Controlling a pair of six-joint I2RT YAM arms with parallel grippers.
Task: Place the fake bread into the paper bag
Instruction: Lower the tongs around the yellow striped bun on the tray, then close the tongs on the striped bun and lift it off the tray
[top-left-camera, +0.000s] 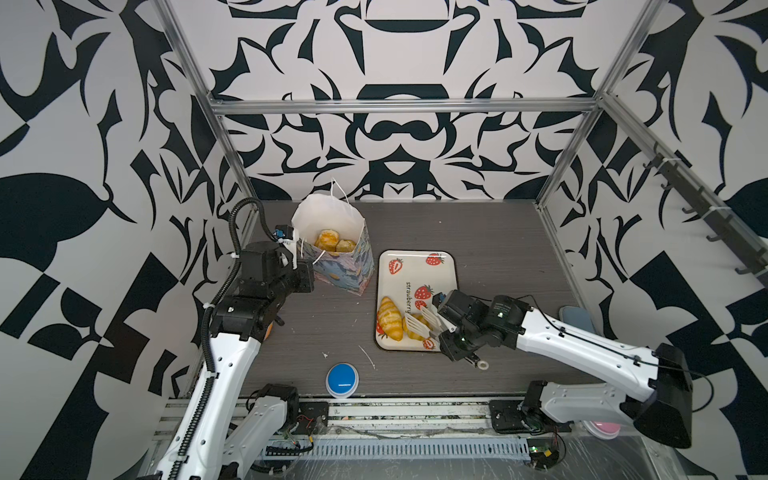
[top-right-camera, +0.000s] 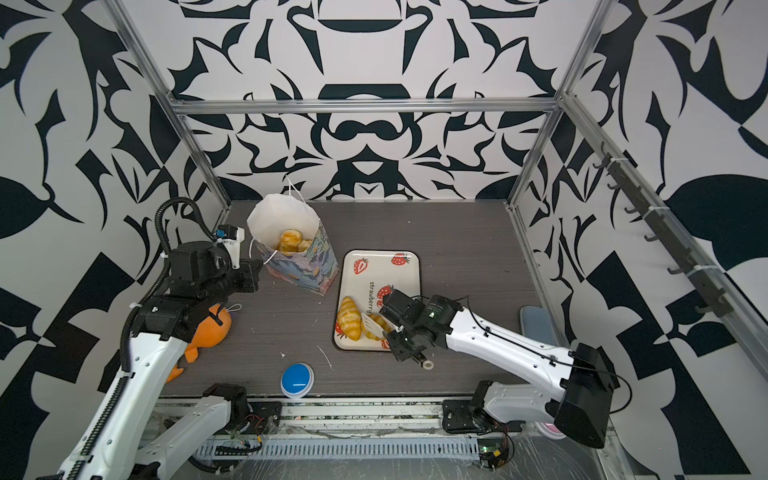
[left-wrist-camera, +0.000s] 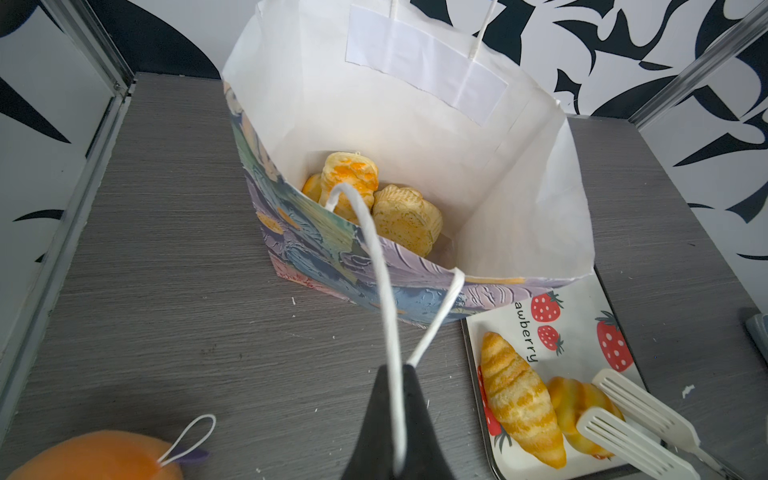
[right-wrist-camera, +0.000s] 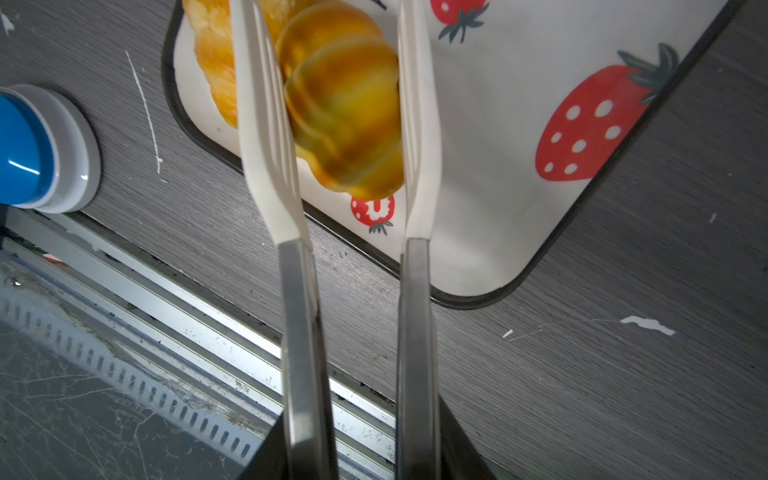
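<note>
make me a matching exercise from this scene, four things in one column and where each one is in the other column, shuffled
Things
1. thin white cord handle of the flower-print paper bag
2. darker golden ridged toy pastry
3. long pale-golden toy croissant
4. round blue push button

Places
A. lying free on the white strawberry-print tray
B. on the grey wood-grain table, near its front edge
C. pinched in the shut left end effector
D. between the white blades of the metal-handled tongs

Pairs: 1-C, 2-D, 3-A, 4-B

White shells, black joints — left arm, eight o'clock, wears ribbed black hose; right gripper, five o'clock, has white slotted paddles.
</note>
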